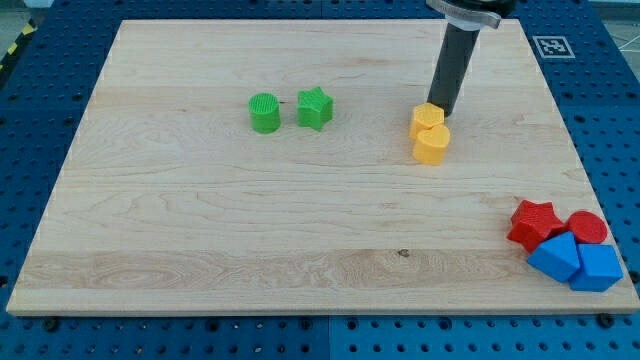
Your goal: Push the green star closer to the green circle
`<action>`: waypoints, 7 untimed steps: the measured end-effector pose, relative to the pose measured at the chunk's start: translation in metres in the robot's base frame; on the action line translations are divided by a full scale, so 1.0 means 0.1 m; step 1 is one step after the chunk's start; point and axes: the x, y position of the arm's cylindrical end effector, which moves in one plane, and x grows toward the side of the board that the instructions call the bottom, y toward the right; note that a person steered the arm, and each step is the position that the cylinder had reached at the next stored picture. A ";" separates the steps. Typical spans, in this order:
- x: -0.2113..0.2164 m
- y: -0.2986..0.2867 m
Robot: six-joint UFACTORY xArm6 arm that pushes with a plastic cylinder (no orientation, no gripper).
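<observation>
The green star (314,108) lies on the wooden board, upper middle. The green circle (264,113) stands just to its left, with a small gap between them. My tip (441,110) is well to the right of the star, at the top right edge of two yellow blocks: a yellow hexagon-like block (427,118) and a yellow rounded block (432,145) below it, touching each other. The rod rises from the tip toward the view's top.
At the board's lower right corner sits a cluster: a red star (532,222), a red circle (587,227), and two blue blocks (556,256) (598,267). The board (200,240) lies on a blue perforated table.
</observation>
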 end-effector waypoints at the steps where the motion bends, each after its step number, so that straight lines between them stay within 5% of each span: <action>1: 0.04 0.04; 3: -0.34 -0.64; 5: -0.37 -1.51; 7: -0.22 -1.70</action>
